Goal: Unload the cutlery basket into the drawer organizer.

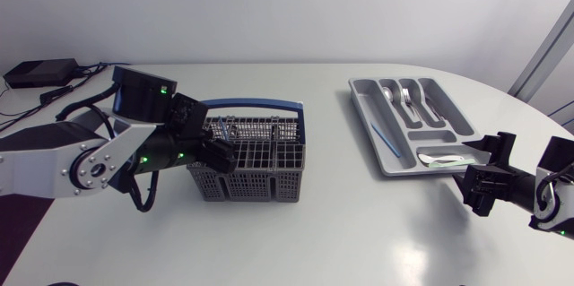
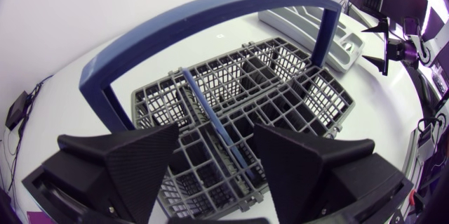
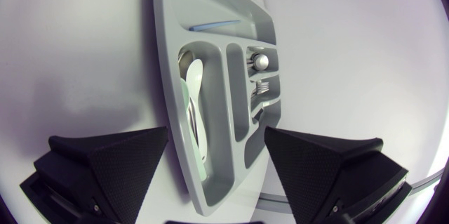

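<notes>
Over basket, L gripper hangs spread wide, empty; well right of basket, R gripper gapes empty too, beside organizer.

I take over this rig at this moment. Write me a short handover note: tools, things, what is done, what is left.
Left tool: open, empty, just above the basket.
Right tool: open, empty, at the end of the organizer where the pale spoon lies.
Done: spoons and forks, a blue stick and the pale spoon are in the organizer.
Left: another blue stick is still in the basket in the left wrist view; check every compartment before stopping.
</notes>
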Robot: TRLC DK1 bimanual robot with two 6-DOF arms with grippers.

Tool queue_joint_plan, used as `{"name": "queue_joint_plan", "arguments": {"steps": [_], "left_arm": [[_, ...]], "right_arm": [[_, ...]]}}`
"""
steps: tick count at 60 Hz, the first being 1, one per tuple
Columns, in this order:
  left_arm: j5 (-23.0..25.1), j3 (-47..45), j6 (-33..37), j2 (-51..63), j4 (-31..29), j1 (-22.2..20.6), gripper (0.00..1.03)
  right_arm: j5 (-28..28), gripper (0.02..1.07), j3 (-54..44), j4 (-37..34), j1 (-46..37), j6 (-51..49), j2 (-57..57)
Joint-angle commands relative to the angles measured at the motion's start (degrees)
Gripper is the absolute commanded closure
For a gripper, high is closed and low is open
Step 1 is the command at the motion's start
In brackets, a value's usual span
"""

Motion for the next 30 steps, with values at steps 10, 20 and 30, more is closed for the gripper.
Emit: {"name": "queue_joint_plan", "arguments": {"steps": [10,20,30], "left_arm": [[-0.7,-1.6,-2.9,0.9,3.5,-0.6,0.44],[-0.7,-1.2,-3.6,1.7,5.5,-0.4,0.50],[-0.7,-1.3,-3.9,2.6,7.0,-0.3,0.68]], "right_arm": [[-0.5,0.08,-0.7,-0.3,-0.8,0.1,1.3],[-0.5,0.08,-0.5,-0.2,-0.9,0.0,1.7],[-0.5,0.08,-0.1,-0.2,-1.0,0.0,2.1]]}}
